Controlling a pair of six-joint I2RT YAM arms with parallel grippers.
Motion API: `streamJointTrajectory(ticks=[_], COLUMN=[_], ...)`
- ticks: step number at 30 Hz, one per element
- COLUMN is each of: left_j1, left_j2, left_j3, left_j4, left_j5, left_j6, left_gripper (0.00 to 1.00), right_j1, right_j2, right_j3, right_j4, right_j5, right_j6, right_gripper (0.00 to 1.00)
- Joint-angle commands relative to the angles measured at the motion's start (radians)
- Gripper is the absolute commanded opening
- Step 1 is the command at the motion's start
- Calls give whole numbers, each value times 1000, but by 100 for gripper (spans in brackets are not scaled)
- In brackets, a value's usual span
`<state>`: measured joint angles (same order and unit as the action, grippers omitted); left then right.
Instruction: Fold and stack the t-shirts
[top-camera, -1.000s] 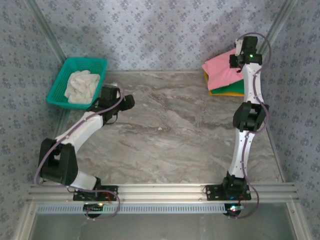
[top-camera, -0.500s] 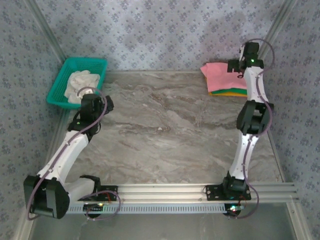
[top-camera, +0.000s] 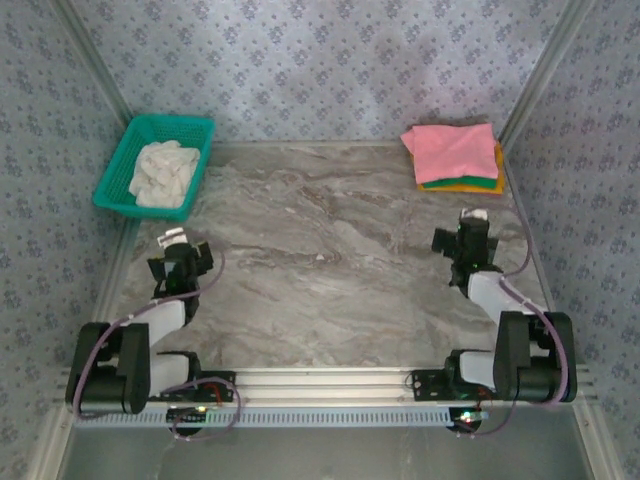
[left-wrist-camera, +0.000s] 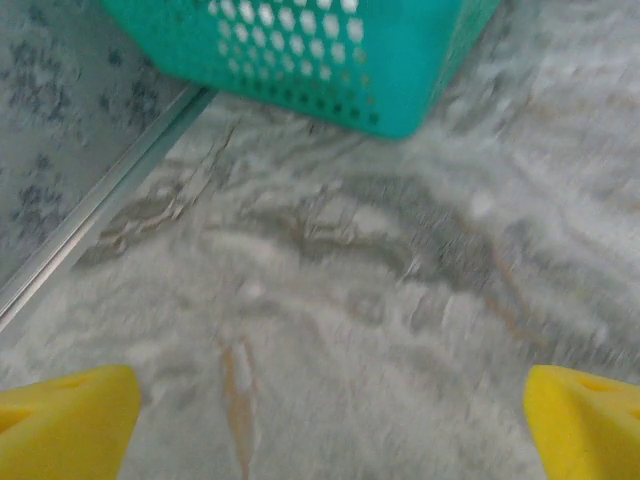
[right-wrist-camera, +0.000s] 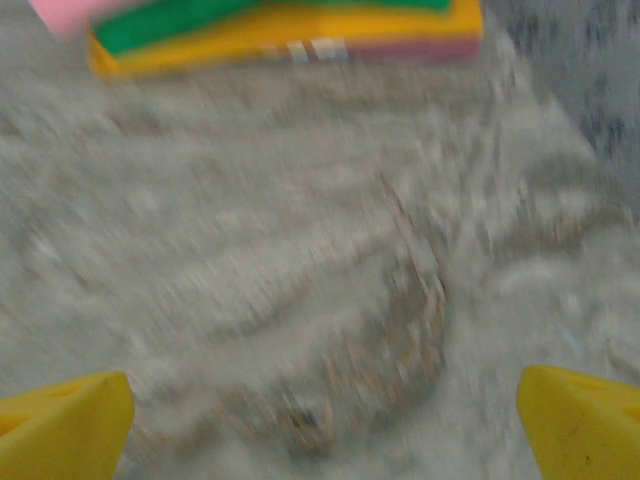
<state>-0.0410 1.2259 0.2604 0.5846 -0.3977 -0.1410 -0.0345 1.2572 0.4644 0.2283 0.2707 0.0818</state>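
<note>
Both tools are released. My left gripper (top-camera: 175, 243) has its jaws spread wide over bare table (top-camera: 330, 260), just short of the teal basket (top-camera: 118, 160), with nothing between the yellow fingertips (left-wrist-camera: 62, 418). My right gripper (top-camera: 468, 225) is just as open and just as empty, low on the right side and pointing toward the stack.

The t-shirts sit folded in the far right corner. The salmon-pink shirt (top-camera: 455, 150) is on top, with the green shirt (right-wrist-camera: 160, 30) under it and the orange-yellow shirt (right-wrist-camera: 380, 25) at the bottom. From above, the pink layer looks a little askew and spreads past the left edge of the two below.

My main worry is that corner. The stack lies close to the side rail and the back wall, so any reach from the right arm has little room. I judge that a wrist or elbow brushing the pile could shove the top shirt off or undo a fold. Soft cloth on smooth stone will slide rather than resist.

The other risk is on the left. A crumpled white cloth (top-camera: 165, 172) lies in the basket, and I cannot tell whether it is a shirt. If I go for it, a finger could catch the mesh wall and drag or tip the basket. Both wrist views are blurred, so judging clearance from them is poor.
</note>
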Motion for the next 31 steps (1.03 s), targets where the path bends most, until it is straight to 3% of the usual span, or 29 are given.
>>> streamJointTrajectory(ticks=[1,3,6,8,11,13,14,17,28,30,31], left_j1=[37,39,39,36,36,36,36,38,41,32,23], left_j2=[76,149,256,323,296,302,286,306,307,301,295], left_j3=[-4,11,-4,-38,-48,-16,16,135,133,107,48], left_j4=[294,343,472,623,590,543,456,253,266,312,418], left_j5=[118,143,195,231,265,294,294,216,217,174,143], left_j6=[37,54,74,98,106,120,118,89,84,80,80], left_gripper=[98,98,98,98,98,98,98,98,98,98,98], right_j1=[-4,-7,-12,-5,21,3,-2,1,8,10,11], right_j2=[11,77,141,194,270,261,267,267,268,268,266], right_j3=[-65,-90,-13,-59,-124,-85,-90,-88,-76,-80,-83], right_j4=[295,429,358,511,695,596,627,617,597,603,608], right_j5=[43,13,-90,-197,-197,-185,-191,-184,-187,-184,-181], right_j6=[-4,-37,-40,-80,-109,-80,-79,-81,-90,-93,-94], right_gripper=[100,100,100,100,100,100,100,100,100,100,100])
